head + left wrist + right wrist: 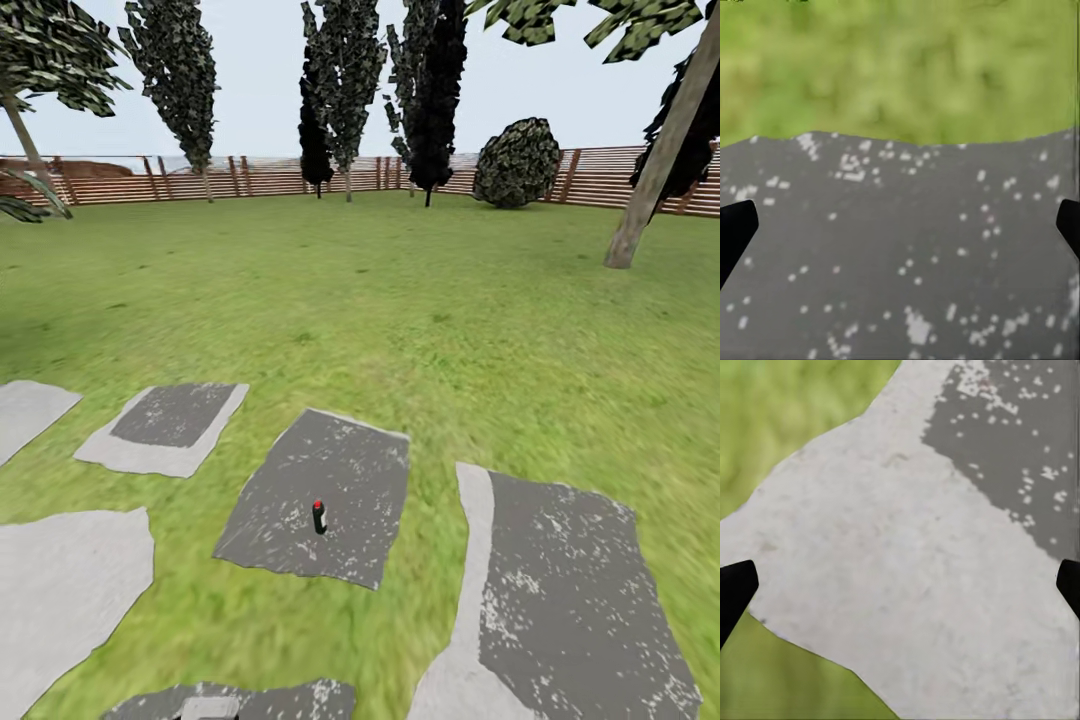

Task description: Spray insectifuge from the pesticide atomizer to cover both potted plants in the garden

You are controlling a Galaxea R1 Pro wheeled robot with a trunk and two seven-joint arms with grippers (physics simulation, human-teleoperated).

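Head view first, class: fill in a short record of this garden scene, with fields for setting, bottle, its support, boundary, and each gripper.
setting: green lawn with grey stepping stones
bottle: small dark bottle with a red-tipped top, standing upright
support: dark grey speckled stone slab, bottle near its middle
boundary: brown slatted wooden fence with dark trees in front of it
left gripper: open, empty, over dark speckled stone
right gripper: open, empty, over pale stone

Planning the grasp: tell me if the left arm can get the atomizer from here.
Probably not yet. The pesticide atomizer stands alone on a stepping stone ahead with nothing around it, but the left end effector, open, looks down at bare stone and grass.
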